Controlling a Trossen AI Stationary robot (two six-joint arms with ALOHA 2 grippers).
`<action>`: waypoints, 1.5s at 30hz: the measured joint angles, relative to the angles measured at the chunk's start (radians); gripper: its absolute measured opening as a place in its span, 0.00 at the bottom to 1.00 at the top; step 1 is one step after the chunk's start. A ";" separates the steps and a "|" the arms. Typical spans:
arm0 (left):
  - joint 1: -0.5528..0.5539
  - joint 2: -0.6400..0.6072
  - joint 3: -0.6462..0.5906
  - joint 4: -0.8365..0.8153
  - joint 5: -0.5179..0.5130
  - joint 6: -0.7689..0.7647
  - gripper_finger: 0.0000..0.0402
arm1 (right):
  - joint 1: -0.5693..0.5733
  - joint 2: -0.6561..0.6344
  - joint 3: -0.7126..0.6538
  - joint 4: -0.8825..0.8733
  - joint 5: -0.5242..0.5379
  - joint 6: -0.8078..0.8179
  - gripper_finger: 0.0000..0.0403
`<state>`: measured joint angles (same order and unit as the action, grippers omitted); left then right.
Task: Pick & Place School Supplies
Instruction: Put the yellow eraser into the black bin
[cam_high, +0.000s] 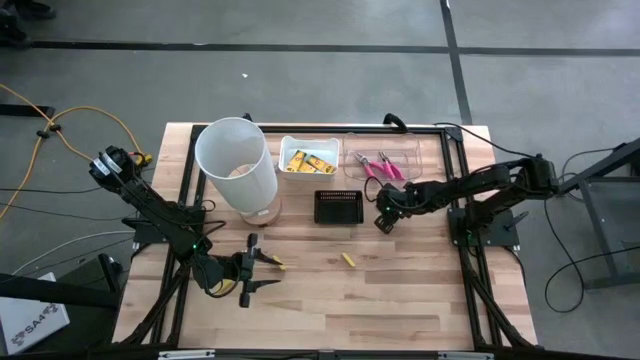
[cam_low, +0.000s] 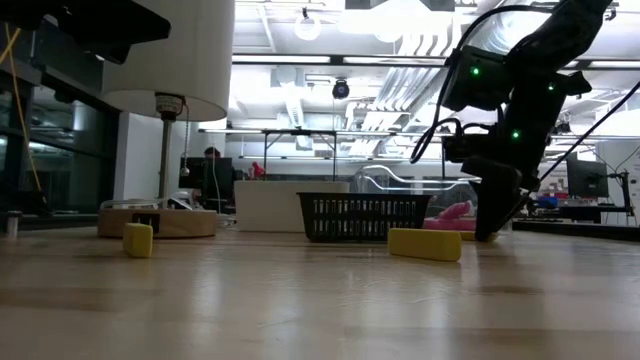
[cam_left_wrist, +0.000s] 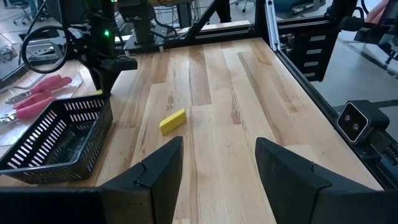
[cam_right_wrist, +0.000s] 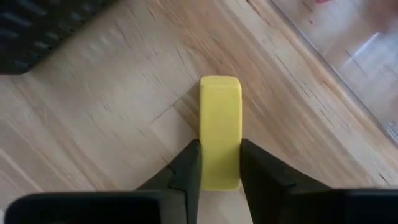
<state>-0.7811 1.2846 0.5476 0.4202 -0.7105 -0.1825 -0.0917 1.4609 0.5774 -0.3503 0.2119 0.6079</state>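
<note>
The left gripper (cam_high: 262, 272) hangs open near the table's (cam_high: 400, 300) near left, a yellow block (cam_high: 279, 265) partly hidden at its fingers. Another block (cam_high: 348, 260) lies mid-table. Packet (cam_high: 307, 161) print is unreadable. The right gripper (cam_high: 383, 222) clamps a block (cam_right_wrist: 220, 130), hidden from above.

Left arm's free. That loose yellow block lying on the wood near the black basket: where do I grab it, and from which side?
Come straight down from above and pinch the loose yellow block across its narrow width, mid-length. It lies flat and diagonal, with both long sides clear of the black basket, so turn the open left gripper to match.
</note>
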 joint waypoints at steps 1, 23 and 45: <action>0.000 0.000 0.000 0.000 0.000 0.000 0.48 | 0.000 0.000 0.000 0.001 0.000 0.000 0.21; 0.000 0.000 0.000 0.000 0.000 0.000 0.48 | 0.149 -0.146 -0.005 -0.005 -0.042 0.106 0.20; 0.000 0.000 0.000 0.000 0.000 0.000 0.48 | 0.091 -0.168 -0.002 0.410 -0.075 -0.023 0.20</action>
<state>-0.7811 1.2846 0.5472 0.4206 -0.7107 -0.1825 -0.0010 1.2931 0.5751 0.0601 0.1367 0.5854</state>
